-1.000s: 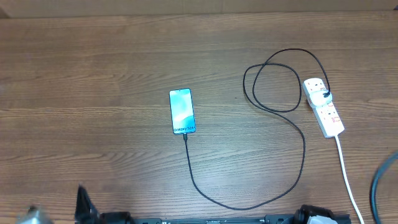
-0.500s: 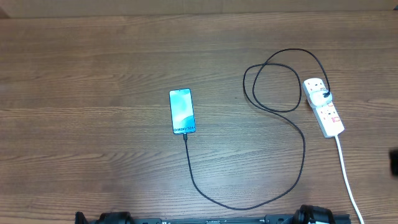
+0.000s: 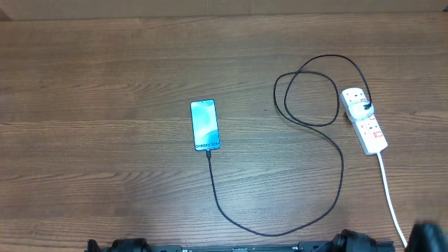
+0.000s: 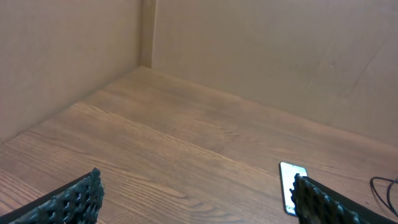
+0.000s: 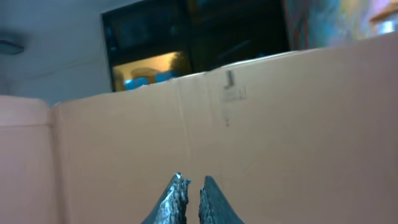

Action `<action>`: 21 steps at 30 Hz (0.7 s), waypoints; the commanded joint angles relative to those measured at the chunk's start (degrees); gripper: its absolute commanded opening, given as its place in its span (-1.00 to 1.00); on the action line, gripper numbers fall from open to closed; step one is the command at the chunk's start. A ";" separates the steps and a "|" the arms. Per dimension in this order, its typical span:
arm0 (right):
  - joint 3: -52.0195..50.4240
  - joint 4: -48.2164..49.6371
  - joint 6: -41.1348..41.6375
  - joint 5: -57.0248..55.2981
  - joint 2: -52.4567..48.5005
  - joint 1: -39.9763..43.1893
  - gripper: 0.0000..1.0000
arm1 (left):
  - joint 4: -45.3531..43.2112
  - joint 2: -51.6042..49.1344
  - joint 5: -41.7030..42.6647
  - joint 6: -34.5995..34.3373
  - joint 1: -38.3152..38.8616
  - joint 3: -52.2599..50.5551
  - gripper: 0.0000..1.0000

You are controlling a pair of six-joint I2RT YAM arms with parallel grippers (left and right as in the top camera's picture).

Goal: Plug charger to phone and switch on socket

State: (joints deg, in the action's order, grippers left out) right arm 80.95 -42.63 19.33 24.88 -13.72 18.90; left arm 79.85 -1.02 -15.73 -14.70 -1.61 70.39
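Observation:
The phone [image 3: 204, 125] lies flat mid-table, light blue screen up. The charger's black cable [image 3: 329, 175] runs from the phone's near end, curves right and loops up to a white adapter [image 3: 360, 108] on the white socket strip [image 3: 365, 120]. The cable tip sits at the phone's bottom edge. In the left wrist view the phone [image 4: 290, 186] shows at right, partly behind a finger. My left gripper [image 4: 196, 196] is open and empty, well back from the phone. My right gripper [image 5: 193, 183] is shut, empty and points up at a cardboard wall.
The socket's white cord [image 3: 389, 196] runs down to the table's front edge at right. Cardboard walls [image 4: 261, 43] stand around the back and left of the table. A dark blur [image 3: 427, 234] sits at the bottom right corner of the overhead view.
The left gripper has drawn back out of the overhead view: the left arm's dark shape at bottom left is gone, and a dark blur at the right edge moved down to the bottom right corner.

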 commanded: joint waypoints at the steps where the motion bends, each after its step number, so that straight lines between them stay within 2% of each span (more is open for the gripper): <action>1: -0.52 -0.46 -2.62 0.94 2.34 -4.57 -0.79 | 0.11 0.76 -0.74 -0.55 0.07 -0.02 0.99; 4: -0.20 -0.87 -6.60 -2.62 4.92 -6.75 -0.77 | 0.13 0.76 -0.76 -0.55 0.07 -0.02 1.00; 11: -0.24 -2.19 -7.67 -6.45 13.57 -8.33 -0.77 | 0.17 0.76 -0.74 -0.55 0.07 -0.02 0.99; 16: 4.07 -5.81 -7.65 -6.38 13.44 -8.87 -0.77 | 2.19 0.76 -0.76 -0.55 0.07 -0.02 1.00; 21: 3.80 -7.69 -7.67 -5.95 13.44 -13.00 -0.77 | 7.17 0.76 -0.76 -0.66 0.07 0.00 0.99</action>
State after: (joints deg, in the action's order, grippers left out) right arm 85.43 -49.60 11.94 19.55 -0.27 8.56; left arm 86.00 -1.02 -15.73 -14.70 -1.61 70.39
